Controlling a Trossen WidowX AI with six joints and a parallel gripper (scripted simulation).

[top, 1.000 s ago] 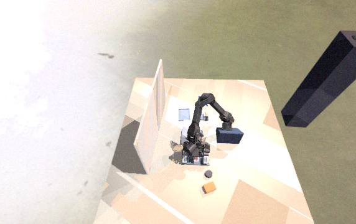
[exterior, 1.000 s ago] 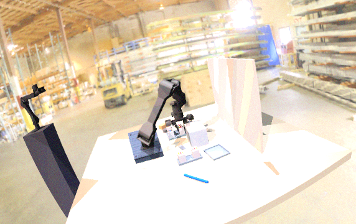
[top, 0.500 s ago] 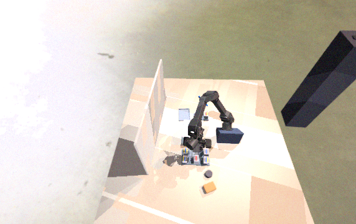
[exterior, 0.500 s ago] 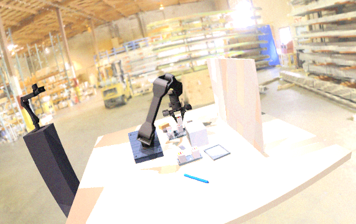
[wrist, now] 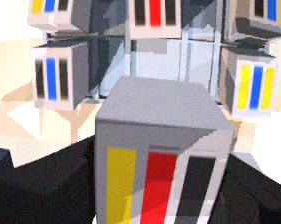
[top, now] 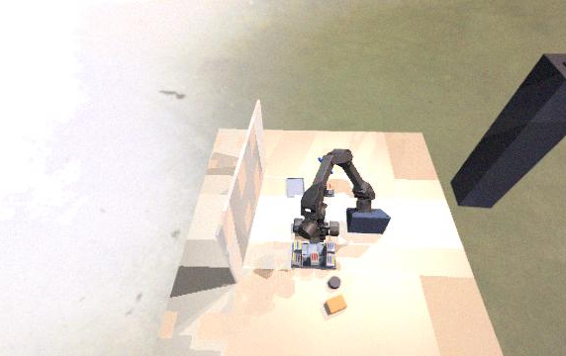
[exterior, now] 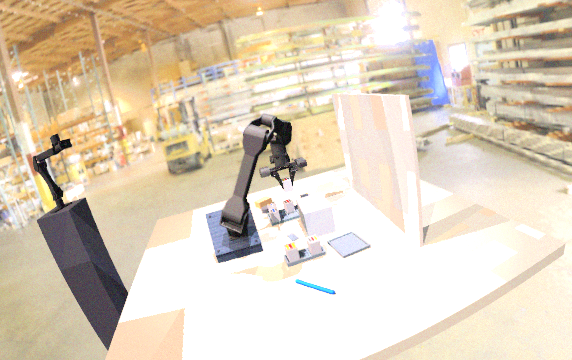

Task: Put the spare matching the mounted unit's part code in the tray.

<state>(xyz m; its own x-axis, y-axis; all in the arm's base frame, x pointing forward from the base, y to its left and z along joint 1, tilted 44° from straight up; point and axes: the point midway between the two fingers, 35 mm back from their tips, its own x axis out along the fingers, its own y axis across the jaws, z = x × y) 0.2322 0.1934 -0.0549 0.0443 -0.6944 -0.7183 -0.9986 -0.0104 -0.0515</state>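
My gripper (top: 317,239) (exterior: 287,183) (wrist: 155,145) is shut on a grey spare (wrist: 163,102) with yellow, red and black stripes, held above the near edge of the spares rack (wrist: 156,57) (exterior: 286,220). The rack holds several spares, among them a black-blue-black one (wrist: 52,82), a yellow-blue-yellow one (wrist: 257,90) and a black-red-black one (wrist: 155,17). Its near middle compartment is empty. The flat grey tray (top: 295,187) (exterior: 349,244) is empty, far from the gripper. Which thing is the mounted unit I cannot tell, and no printed code is readable.
A pale box (exterior: 317,217) stands between rack and tray. A small holder (exterior: 306,259) with two striped units is beside the tray. A tall panel (top: 248,193) (exterior: 376,160) rises along one side. A blue pen (exterior: 316,287), an orange block (top: 336,304) and a dark puck (top: 333,282) lie around.
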